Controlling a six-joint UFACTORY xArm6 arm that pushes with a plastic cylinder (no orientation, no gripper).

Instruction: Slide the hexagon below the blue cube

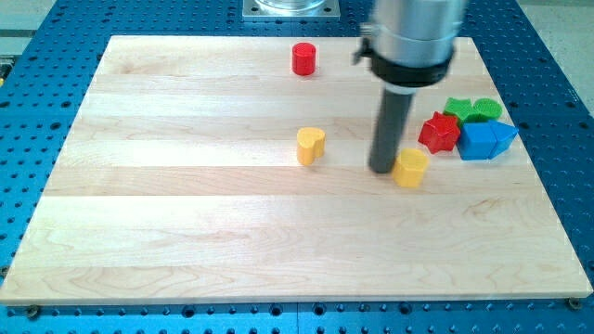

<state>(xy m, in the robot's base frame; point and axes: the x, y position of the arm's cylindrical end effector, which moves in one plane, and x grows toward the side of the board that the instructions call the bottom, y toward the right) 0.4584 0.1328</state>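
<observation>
Camera view showed the rod's tip [382, 169] touching the left side of the yellow hexagon [410, 168], which sat left of and slightly lower than the blue cube [480, 141], so the push under the cube was judged largely undone. The arm had no jaws to open or close. Counted: two yellow blocks including a heart [310, 146], two red, namely a cylinder [303, 58] and a star [440, 132], two green [471, 109] and two blue.

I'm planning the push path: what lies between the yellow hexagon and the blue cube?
In the camera view, only bare board separates the yellow hexagon from the blue cube; the red star sits just above that stretch. My tip touches the hexagon's left.
</observation>
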